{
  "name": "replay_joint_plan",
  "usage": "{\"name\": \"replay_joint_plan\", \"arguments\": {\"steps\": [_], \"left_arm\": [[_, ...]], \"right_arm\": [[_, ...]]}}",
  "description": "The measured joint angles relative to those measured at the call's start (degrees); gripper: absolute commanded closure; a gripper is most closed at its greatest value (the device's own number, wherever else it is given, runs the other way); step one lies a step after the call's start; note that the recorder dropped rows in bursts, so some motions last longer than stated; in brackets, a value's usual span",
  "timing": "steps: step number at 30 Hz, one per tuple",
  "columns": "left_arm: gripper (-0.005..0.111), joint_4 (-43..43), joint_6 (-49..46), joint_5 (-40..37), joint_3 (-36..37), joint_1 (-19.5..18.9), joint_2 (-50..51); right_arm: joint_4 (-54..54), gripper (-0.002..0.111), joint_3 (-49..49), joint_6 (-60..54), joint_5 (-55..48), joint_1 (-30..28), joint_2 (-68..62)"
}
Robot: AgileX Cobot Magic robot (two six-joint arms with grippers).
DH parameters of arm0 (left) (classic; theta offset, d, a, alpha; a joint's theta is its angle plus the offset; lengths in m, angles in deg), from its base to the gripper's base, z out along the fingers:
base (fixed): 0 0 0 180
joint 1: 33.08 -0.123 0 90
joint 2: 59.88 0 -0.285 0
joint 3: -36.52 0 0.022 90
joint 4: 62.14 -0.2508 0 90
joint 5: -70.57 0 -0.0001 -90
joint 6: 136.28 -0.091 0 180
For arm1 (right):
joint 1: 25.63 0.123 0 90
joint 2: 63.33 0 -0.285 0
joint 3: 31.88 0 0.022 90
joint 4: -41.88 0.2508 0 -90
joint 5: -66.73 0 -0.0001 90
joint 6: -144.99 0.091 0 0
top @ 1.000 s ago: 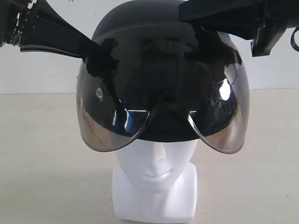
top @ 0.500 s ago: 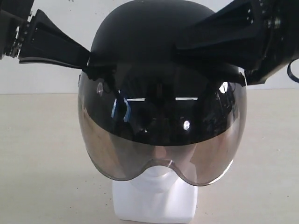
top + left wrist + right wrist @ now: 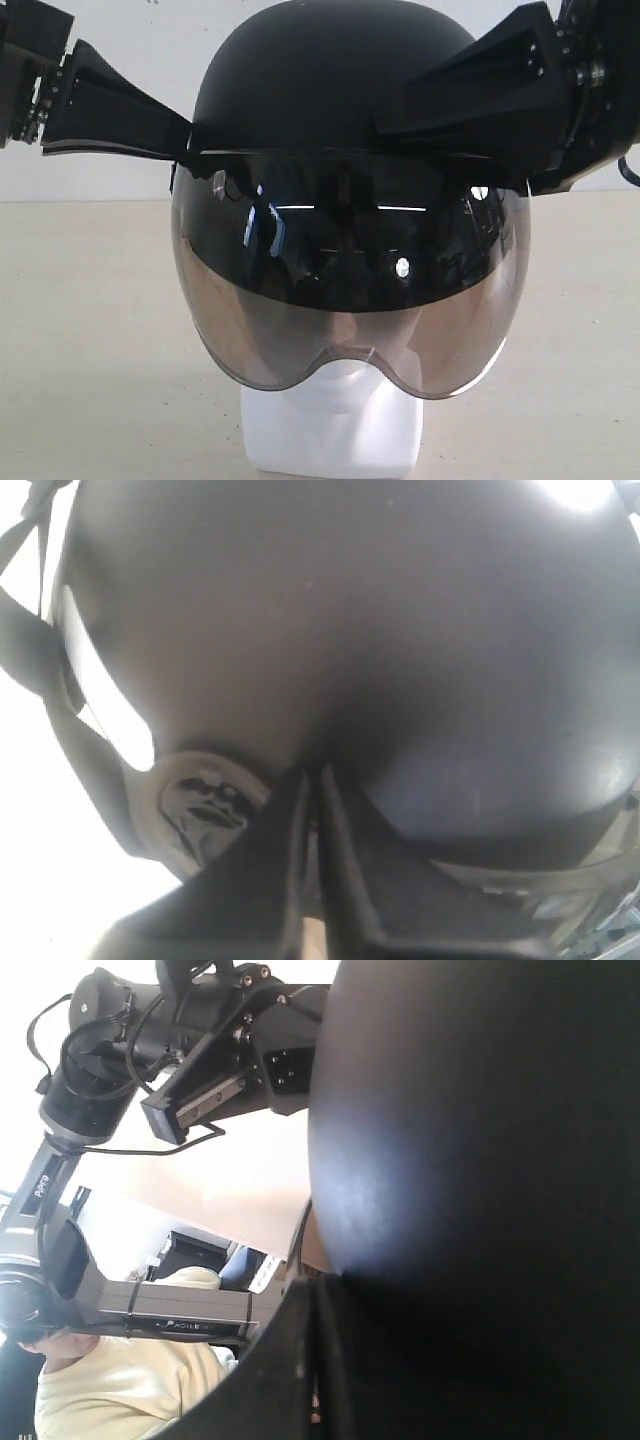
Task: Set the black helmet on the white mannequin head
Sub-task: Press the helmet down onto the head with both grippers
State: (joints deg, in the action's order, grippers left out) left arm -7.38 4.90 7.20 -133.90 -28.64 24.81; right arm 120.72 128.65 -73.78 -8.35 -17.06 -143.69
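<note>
Sitting level, the black helmet [image 3: 330, 95] looks matte.

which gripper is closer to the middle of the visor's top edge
Right. The right gripper reaches in over the front of the black helmet, ending just above the visor near its middle; the left gripper meets the helmet at the visor's outer corner.

A plain white wall [image 3: 110, 180] fills the upper frame before me. Beige tabletop [image 3: 90, 350] spreads across the lower half, softly lit.
</note>
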Motion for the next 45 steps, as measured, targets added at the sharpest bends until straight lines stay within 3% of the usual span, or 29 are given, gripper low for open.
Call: {"name": "replay_joint_plan", "arguments": {"steps": [32, 39, 45], "left_arm": [[0.102, 1.47, -4.29, 1.27, 2.34, -0.45, -1.98], [0.102, -0.17, -5.15, -1.52, -0.87, -0.34, -2.59], [0.102, 5.42, -5.25, -4.90, -4.32, 0.99, -2.36]], "right_arm": [[-2.80, 0.108, 0.21, 1.96, -0.09, 0.13, 0.32], [-3.76, 0.108, 0.21, 2.20, -0.09, 0.13, 0.45], [-5.28, 0.108, 0.10, 2.20, -0.09, 0.47, 0.45]]}}
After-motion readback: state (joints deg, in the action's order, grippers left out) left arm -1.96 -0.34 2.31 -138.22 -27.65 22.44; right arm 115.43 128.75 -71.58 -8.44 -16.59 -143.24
